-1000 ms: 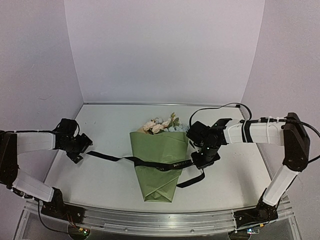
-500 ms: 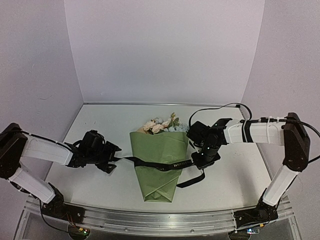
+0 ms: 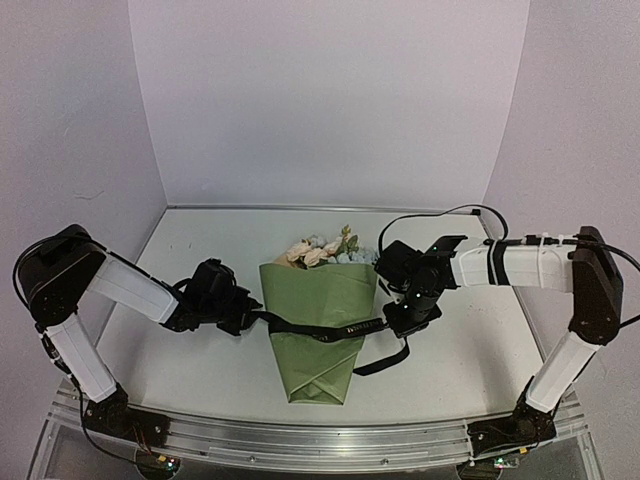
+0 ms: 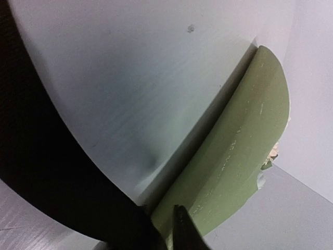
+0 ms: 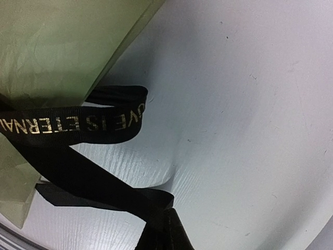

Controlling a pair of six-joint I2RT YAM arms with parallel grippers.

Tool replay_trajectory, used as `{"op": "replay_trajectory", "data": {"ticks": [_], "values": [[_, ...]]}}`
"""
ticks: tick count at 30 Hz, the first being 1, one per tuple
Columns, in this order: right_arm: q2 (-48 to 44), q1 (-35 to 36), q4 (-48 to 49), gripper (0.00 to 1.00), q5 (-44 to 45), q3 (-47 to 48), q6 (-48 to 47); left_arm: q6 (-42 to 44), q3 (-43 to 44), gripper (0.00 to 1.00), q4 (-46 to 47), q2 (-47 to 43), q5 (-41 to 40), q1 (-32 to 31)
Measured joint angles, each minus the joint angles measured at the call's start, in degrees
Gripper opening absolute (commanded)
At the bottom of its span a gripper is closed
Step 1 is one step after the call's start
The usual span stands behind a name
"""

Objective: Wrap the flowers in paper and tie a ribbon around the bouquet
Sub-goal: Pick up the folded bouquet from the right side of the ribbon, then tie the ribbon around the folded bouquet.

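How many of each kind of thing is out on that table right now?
Robot arms: 2 (left arm, right arm)
Green paper cone: 1
Bunch of flowers: 1
Black ribbon: 1
Total: 5

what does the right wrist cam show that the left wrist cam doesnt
Only right wrist: the pale lettering on the ribbon, whose strands cross on the table. Only left wrist: the long side edge of the paper cone, with a sliver of the flowers peeking past it. Both: olive-green paper, white table, and a black band, likely the same ribbon, blurred in the left wrist view.
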Motion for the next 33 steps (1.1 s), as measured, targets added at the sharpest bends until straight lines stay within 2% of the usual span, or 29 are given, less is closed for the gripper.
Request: {"op": "replay_trajectory", "data": {"ticks": [7,11,14,20,23,28,33], "values": [[0.2,0.0,-0.5,0.00,3.1,0.6,0.3,6.5,2.0,0.00,-5.1,-0.2,-0.9,0.8],[1.1,-1.1,-0.9,0.00,6.6,2.2,1.3,12.1,1.9,0.00,-9.0,-2.4,-0.3,5.1],[1.1,-5.2,-0.9,0.00,8.9,1.2,3.7,17.3,-1.9,0.00,-11.5,-7.1,1.4,13.5],[-4.1,-17.6,-0.3,0.00,10.9,-9.2,9.7,29.8,-12.3,0.00,-16.8,-17.1,8.1,41.3],[-7.8,-21.7,-0.1,0.00,9.2,-12.1,12.3,34.6,-13.0,0.00,-20.0,-19.1,13.2,49.3],[-10.8,-25.2,1.4,0.00,6.0,-13.5,14.7,39.6,-13.0,0.00,-22.4,-19.3,19.1,55.9],[-12.9,-28.3,2.2,0.00,2.7,-16.2,16.0,42.1,-13.0,0.00,-23.9,-19.2,22.4,58.1]]}}
